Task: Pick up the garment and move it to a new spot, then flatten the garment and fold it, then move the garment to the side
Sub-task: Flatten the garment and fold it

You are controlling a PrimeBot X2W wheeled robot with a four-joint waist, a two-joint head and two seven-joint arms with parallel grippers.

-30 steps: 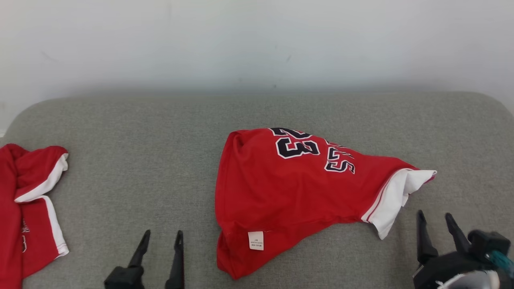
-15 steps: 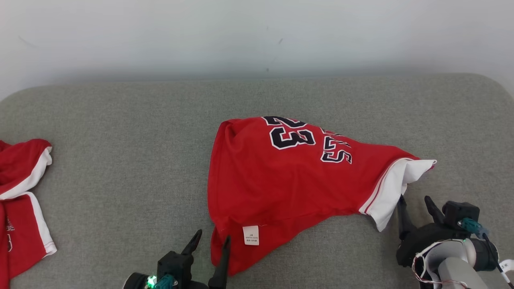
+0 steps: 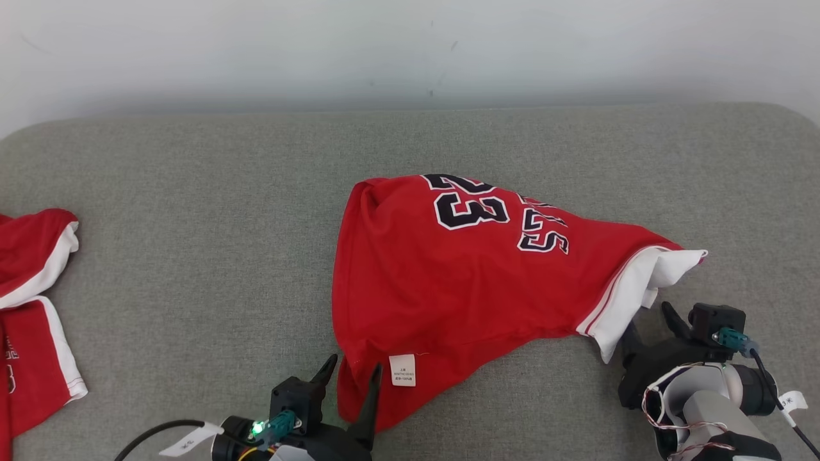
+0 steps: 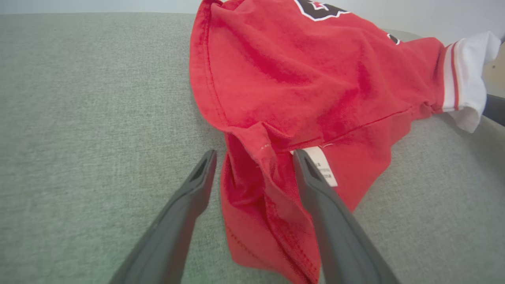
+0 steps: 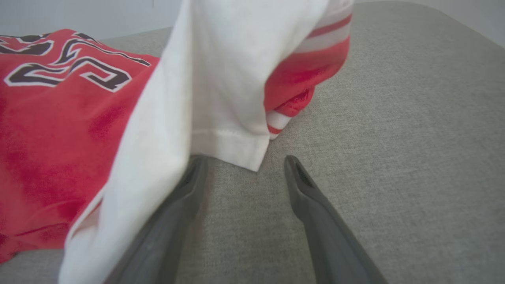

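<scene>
While the red garment [image 3: 474,282] lies bunched near the middle of the grey cushion [image 3: 192,192], number side up, both arms sit low at its near edge.

Left gripper [image 3: 355,365]: jaws spread wide, nothing held. Left wrist view: a folded hem corner rises between the two fingers [image 4: 185,205], with the care label [image 4: 325,169] just beside the right-hand one. Cloth is inside the gap but not pinched.

Right gripper [image 3: 647,320]: also fully spread, empty. Right wrist view: the white sleeve cuff [image 5: 221,98] hangs just ahead of the tips and drapes over one finger; the other finger stands over bare cushion.

Placement reads as a two-point pick: one grip at the hem, one at the sleeve, well apart, so a lift would stretch the cloth rather than leave it in a lump.

Step in hand, by my judgement: closing for the first pick-up. Nothing is relocated, flattened or folded yet.

Watch: layers are doubled at the hem, so a closing jaw may catch one ply only.

Second red garment [image 3: 32,288] lies at the cushion's far left, well apart.
</scene>
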